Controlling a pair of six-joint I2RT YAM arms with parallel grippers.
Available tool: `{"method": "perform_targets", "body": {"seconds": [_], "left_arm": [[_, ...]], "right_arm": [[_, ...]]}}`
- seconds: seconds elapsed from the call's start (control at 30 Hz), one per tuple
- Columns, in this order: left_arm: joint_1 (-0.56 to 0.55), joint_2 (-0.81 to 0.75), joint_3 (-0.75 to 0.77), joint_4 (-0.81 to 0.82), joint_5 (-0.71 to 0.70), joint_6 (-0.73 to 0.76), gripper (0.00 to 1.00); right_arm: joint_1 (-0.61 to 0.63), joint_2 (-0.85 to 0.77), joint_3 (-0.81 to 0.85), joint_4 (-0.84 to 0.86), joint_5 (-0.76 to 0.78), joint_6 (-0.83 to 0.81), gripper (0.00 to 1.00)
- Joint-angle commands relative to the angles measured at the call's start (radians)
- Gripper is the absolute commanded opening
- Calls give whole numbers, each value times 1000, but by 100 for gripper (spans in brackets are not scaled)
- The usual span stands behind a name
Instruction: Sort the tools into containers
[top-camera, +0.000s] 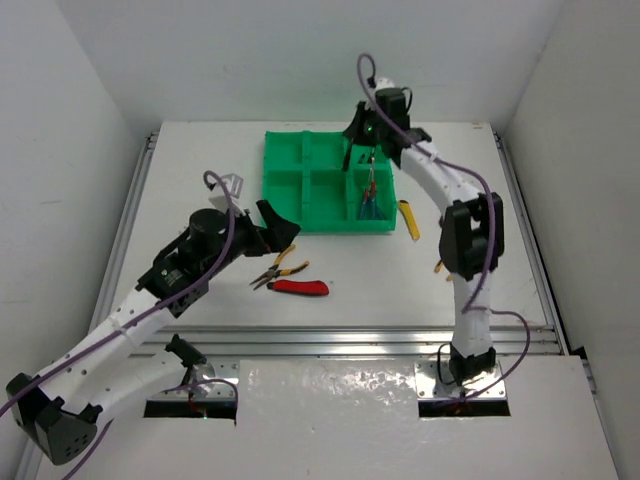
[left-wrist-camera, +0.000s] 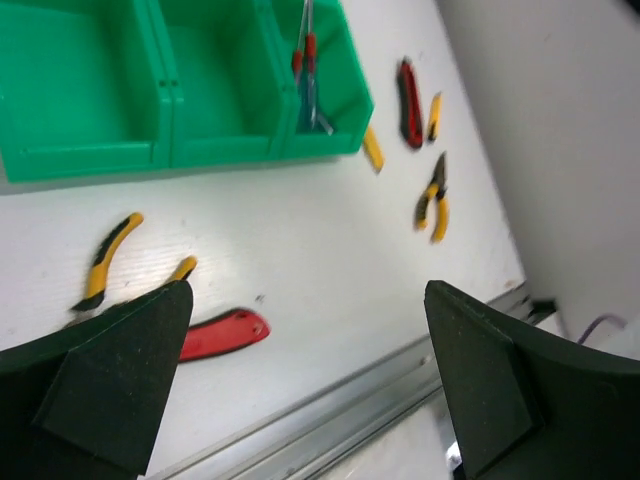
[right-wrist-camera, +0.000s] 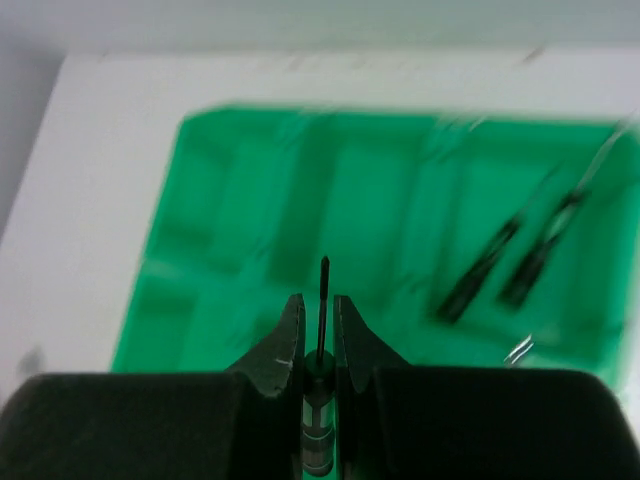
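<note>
Right claw (right-wrist-camera: 319, 308): clenched on thin dark screwdriver (right-wrist-camera: 323, 285) over bright green plastic tray (right-wrist-camera: 200, 200), likely for your drop | Left claw (left-wrist-camera: 305, 325): released, near red-handled utility knife (left-wrist-camera: 225, 333).

The bright green tray (top-camera: 285, 205), 6 square compartments in 2 rows, lies far on the table, and its near right compartment holds thin blue and red screwdrivers (top-camera: 368, 200). In front of it yellow-handled pliers (top-camera: 278, 268) and a red utility knife (top-camera: 298, 287) lie close together; a yellow utility knife (top-camera: 410, 220) lies just right of the tray, with another red knife (left-wrist-camera: 407, 88) and other pliers (left-wrist-camera: 433, 198) further right. 1 thin dark screwdriver (right-wrist-camera: 323, 275) is pinched in the right gripper (right-wrist-camera: 318, 302) above the tray.
</note>
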Motion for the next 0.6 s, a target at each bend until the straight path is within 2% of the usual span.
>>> {"method": "perform_targets", "body": {"seconds": [0.0,0.07,0.17,0.23,0.3,0.37,0.4,0.47,0.5,0.57], "left_arm": [[-7,48,68,-262,66,176,100],[-7,19,49,-260,25,233,100],[-3,-28,-15,-196,35,239,100],[0,-31,-12,-182,104,258,100],[-1,-31,-17,-185,86,253,100],[0,-22,-17,-191,80,247,100],[0,-22,-17,-191,83,248,100],[0,-21,-14,-193,80,248,100],[-1,-28,-14,-196,69,245,100],[-1,-34,-11,-202,51,244,100]], "right_arm": [[-89,170,305,-77,63,-121,0],[-130,278,448,-45,62,-136,0],[-152,318,441,117,47,-174,0],[-155,358,484,129,47,-203,0],[-154,414,527,139,44,-219,0],[-155,427,494,177,59,-217,0],[-157,431,484,188,59,-217,12],[-157,432,481,176,73,-216,62],[-155,422,484,169,78,-216,81],[-157,399,490,129,102,-220,86]]}}
